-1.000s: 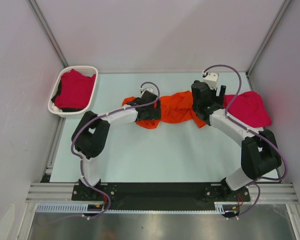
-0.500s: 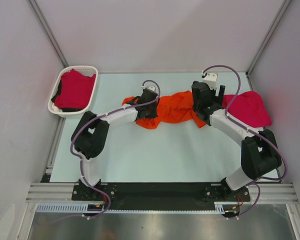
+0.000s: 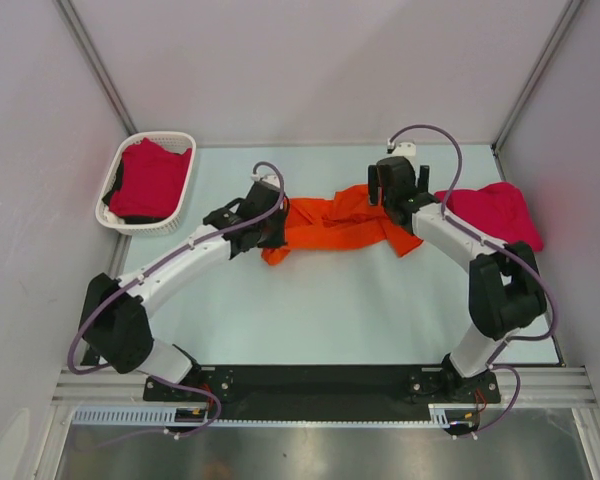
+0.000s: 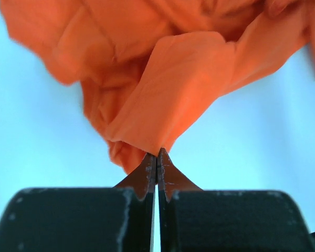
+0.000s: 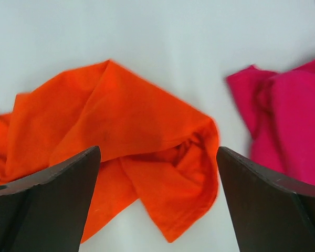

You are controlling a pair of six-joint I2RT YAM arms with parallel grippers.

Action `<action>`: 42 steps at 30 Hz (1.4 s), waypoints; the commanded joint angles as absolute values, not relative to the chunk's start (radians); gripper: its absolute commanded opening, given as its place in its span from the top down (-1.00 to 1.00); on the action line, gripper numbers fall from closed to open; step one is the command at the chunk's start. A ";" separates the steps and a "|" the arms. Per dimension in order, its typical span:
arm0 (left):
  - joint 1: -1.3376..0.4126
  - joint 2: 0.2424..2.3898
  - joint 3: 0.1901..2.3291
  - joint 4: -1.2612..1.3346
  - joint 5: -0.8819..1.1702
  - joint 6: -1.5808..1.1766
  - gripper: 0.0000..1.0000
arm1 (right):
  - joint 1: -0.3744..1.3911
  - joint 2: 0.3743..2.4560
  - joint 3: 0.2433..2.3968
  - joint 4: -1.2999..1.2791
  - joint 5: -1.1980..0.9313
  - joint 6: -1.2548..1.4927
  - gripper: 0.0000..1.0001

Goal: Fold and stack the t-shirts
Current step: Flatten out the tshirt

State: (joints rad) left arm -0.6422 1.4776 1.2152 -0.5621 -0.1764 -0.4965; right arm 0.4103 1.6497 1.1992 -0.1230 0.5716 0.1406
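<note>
Left arm (image 3: 175, 270), right arm (image 3: 445, 232): white links, black joints. Left gripper (image 4: 156, 156): black fingers (image 4: 84, 220), edges chipped whitish; purple cable (image 3: 268, 166) loops behind it.

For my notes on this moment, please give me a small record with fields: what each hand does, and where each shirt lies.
left hand: shut, pinching an edge of the bright orange cloth t-shirt
right hand: open, over that shirt's right end, holding nothing
orange shirt: crumpled, lying between the two hands on the pale table
crimson-pink cloth t-shirt: bunched near the table's right edge
second crimson-pink t-shirt: inside the white plastic lattice basket, far left
</note>
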 commanded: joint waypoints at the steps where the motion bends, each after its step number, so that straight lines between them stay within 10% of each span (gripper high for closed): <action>1: -0.660 1.479 1.131 -0.696 -0.169 -0.506 1.00 | 0.382 1.750 1.302 -0.273 0.315 0.184 -0.95; 14: -0.759 1.488 0.908 -0.739 -0.117 -0.606 0.90 | 0.387 1.852 1.390 -0.376 0.149 0.177 -0.87; 20: -0.798 1.457 0.900 -0.747 -0.153 -0.634 -0.99 | 0.442 1.825 1.370 -0.327 0.178 0.097 -0.87; 42: -0.686 1.393 1.029 -0.759 -0.339 -0.592 -0.99 | 0.543 1.947 1.425 -0.339 0.241 0.017 -0.25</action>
State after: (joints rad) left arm -0.7399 1.3754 0.9855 -0.8040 -0.3126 -0.6235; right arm 0.5373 1.9190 1.3754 -0.3347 0.2646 0.0242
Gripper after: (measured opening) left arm 0.995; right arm 0.650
